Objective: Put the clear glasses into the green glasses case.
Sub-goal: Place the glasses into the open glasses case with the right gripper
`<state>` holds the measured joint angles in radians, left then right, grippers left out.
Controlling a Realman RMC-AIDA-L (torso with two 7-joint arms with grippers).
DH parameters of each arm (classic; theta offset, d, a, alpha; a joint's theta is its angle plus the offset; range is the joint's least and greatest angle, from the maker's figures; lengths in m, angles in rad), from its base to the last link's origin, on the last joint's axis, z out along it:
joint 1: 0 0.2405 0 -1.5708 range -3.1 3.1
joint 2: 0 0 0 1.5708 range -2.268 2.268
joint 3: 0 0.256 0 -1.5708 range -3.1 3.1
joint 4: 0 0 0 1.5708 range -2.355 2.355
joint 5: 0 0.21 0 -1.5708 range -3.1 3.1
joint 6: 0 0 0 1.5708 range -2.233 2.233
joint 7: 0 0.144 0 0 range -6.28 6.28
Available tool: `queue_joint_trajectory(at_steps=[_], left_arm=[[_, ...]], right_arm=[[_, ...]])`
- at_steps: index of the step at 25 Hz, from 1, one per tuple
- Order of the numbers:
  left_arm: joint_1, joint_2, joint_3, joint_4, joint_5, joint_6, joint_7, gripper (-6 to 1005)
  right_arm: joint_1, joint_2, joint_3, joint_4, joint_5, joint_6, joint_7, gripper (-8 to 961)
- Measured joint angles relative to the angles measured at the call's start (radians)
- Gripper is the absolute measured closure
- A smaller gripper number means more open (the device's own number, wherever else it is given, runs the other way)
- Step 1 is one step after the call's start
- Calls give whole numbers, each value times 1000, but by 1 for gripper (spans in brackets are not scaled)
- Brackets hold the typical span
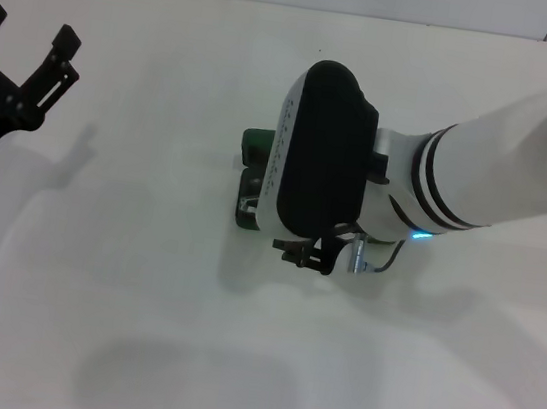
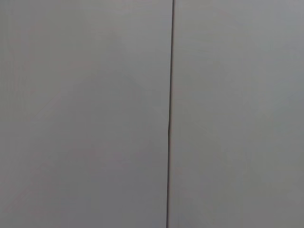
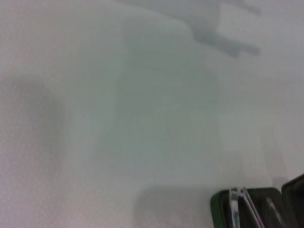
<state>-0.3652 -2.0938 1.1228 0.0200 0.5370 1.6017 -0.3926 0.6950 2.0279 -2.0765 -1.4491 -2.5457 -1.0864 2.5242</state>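
Right arm [image 1: 339, 163] over mostly hidden green glasses case [image 1: 255, 145].

The green glasses case [image 1: 255, 146] lies open mid-table, mostly hidden, clear glasses [image 3: 244, 206] inside.

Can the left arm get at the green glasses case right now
Probably not. The left gripper hangs open at the table's far left edge, well apart from the green glasses case, and the right arm's wrist sits directly over the case, covering most of it.
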Motion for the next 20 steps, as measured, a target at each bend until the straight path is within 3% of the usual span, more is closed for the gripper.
queue_joint_trajectory(at_steps=[11, 16, 20], left_arm=[[-1, 2, -4, 11, -2, -16, 2, 120], [-7, 2, -5, 14, -2, -31, 1, 120], [-16, 2, -4, 14, 0, -40, 2, 120]], right_arm=[[-41, -5, 32, -48, 88, -46, -91, 569], [-98, -3, 187, -46, 261, -127, -261, 567], [-95, -4, 298, 64, 375, -145, -362, 565]])
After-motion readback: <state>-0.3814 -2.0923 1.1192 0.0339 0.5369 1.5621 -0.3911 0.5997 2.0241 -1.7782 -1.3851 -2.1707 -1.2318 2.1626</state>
